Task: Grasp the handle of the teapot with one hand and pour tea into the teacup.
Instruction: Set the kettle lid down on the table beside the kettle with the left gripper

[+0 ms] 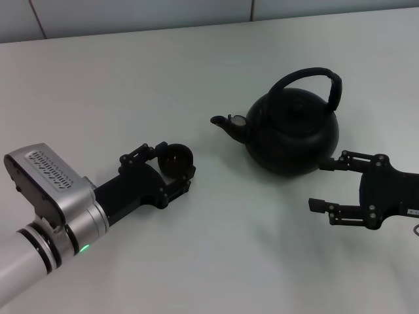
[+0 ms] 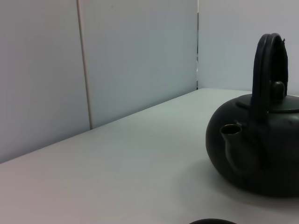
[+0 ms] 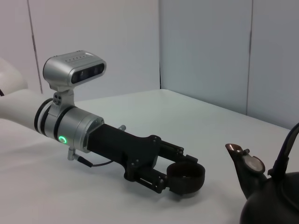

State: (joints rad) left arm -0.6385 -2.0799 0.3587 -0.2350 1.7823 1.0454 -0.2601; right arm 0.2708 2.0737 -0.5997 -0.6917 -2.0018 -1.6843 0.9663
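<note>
Nearest the front edge of the pale tabletop (image 1: 216, 261), the right pincer (image 1: 322, 185) sits low at the right side with its jaws spread and nothing between them, its upper finger tip just beside the lower flank of the teapot (image 1: 292, 131). Toward the left side, the left pincer (image 1: 171, 162) is closed around the teacup (image 1: 177, 159), holding the small dark bowl at its rim; whether the cup rests on the surface or hangs just above it cannot be told. Farther back, near the middle right, the teapot stands upright with its spout aimed at the cup, the two near but apart, and the handle (image 1: 321, 77) arches untouched above the lid. The main risk looks to be the right pincer's low position: a forward move from here would likely shove the round body and skid the pot toward the cup instead of catching the bail, so it probably has to rise first. A loose hold on that thick loop could let the heavy pot swing and spill wide of so small a target. The left arm's grip may also jog the cup. No brand, label or readable writing shows on anything.
</note>
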